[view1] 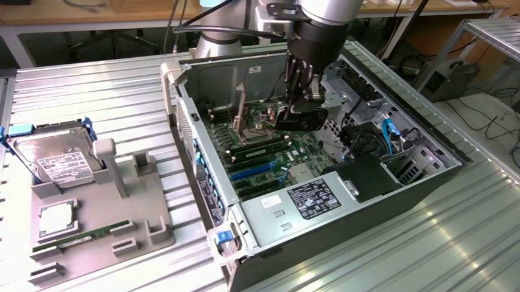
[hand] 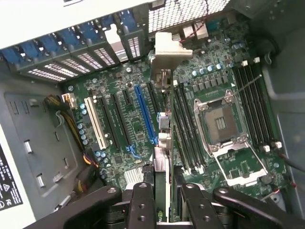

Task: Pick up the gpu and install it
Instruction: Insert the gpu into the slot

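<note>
The gpu (view1: 311, 117) is a thin dark card with a round black fan on one face. My gripper (view1: 299, 102) is shut on it inside the open computer case (view1: 422, 131), above the motherboard (view1: 268, 152). In the wrist view the gpu (hand: 162, 157) appears edge-on between my gripper's (hand: 164, 195) black fingers (hand: 141, 200), and its silver end bracket (hand: 167, 47) points toward the case's rear slot openings. The card hangs between the blue expansion slot (hand: 145, 114) and the dark memory slots (hand: 183, 126). Whether it touches the board I cannot tell.
On the exterior view's left a grey holder (view1: 122, 234) carries a silver hard drive (view1: 57, 159), a processor (view1: 57, 219) and a green memory stick (view1: 81, 235). Inside the case are the power supply (view1: 313, 198), the open processor socket (hand: 220, 125) and cables (view1: 386, 137).
</note>
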